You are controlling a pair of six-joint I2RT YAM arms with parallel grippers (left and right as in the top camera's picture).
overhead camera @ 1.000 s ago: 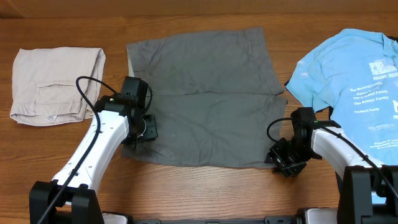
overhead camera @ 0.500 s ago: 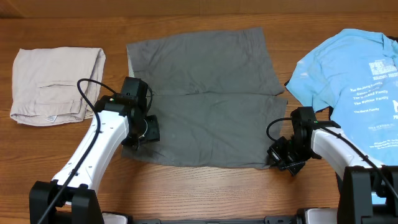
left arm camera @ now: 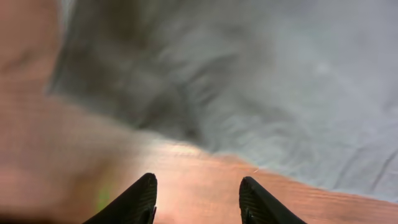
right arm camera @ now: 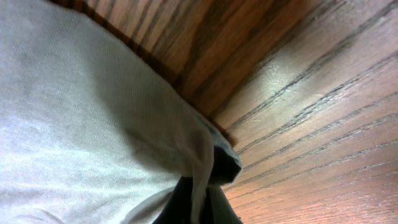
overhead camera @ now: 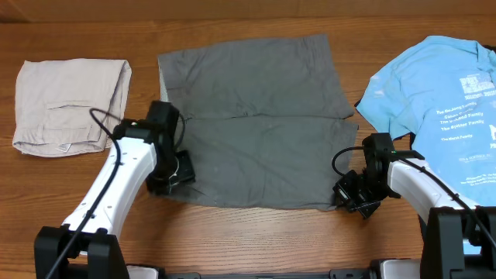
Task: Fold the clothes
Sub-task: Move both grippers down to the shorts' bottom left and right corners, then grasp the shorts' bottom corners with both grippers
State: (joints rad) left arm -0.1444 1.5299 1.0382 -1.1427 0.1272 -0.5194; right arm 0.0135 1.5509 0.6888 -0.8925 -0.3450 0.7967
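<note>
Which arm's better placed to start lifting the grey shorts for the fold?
Right. The right tool is shut on the near right corner of the dark grey shorts, with cloth visibly pinched. The left tool is open at the near left edge, gripping nothing.

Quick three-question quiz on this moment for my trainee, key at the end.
1. True or false: the right tool is shut on a corner of the dark grey shorts.
2. Which garment lies farthest to the left arm's side? A beige shorts; B blue T-shirt; C dark grey shorts.
3. Fill in: the left tool is ___, holding nothing.
Key: 1 true; 2 A; 3 open.
</note>
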